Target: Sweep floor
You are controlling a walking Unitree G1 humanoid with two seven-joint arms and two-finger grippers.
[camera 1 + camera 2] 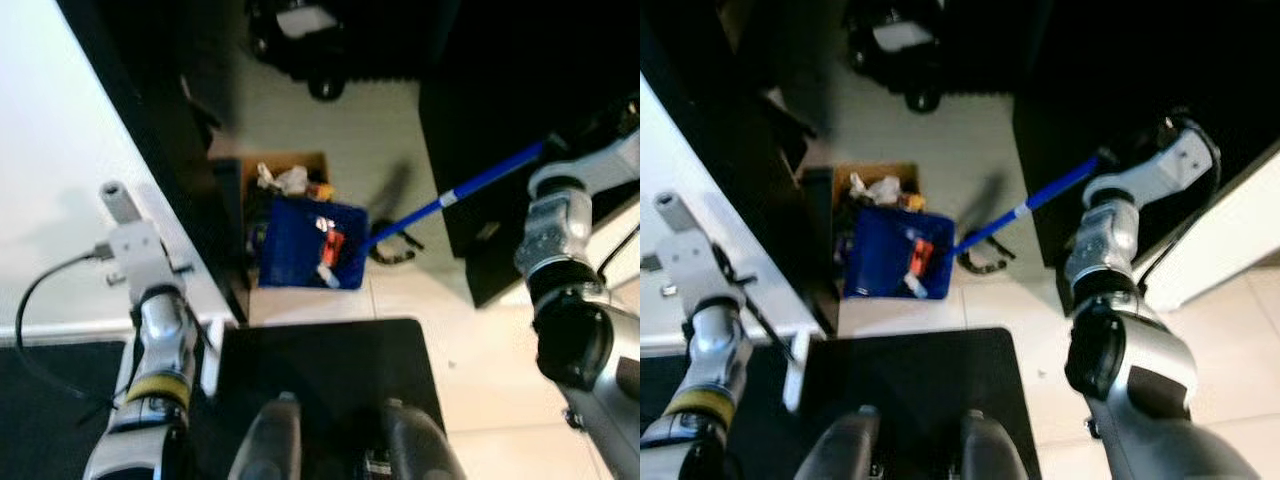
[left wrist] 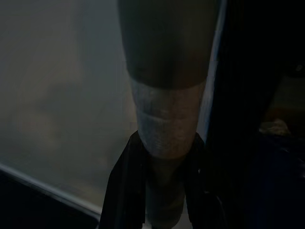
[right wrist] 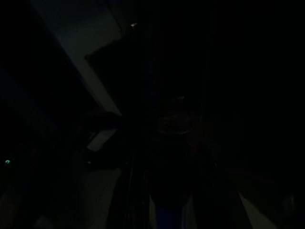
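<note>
A blue dustpan (image 1: 305,245) is held up off the pale tiled floor ahead, with red and white litter (image 1: 330,245) in it. Its long blue handle (image 1: 480,185) slants up to the right into my right gripper (image 1: 1118,155), which is shut on it in the shadow of dark furniture. In the very dark right wrist view a bit of blue handle (image 3: 164,219) can be made out. My left gripper (image 2: 164,191) is shut on a grey broom pole (image 2: 167,129) with a pale band, its black fingers (image 2: 121,191) on both sides. The pole's top end (image 1: 118,200) sticks up beside the white wall.
A cardboard box (image 1: 290,175) of crumpled rubbish stands just behind the dustpan. A black cable loop (image 1: 395,250) lies on the tiles to its right. Dark furniture (image 1: 500,100) rises at the right, a white wall (image 1: 60,150) at the left, and a wheeled object (image 1: 310,50) stands farther ahead.
</note>
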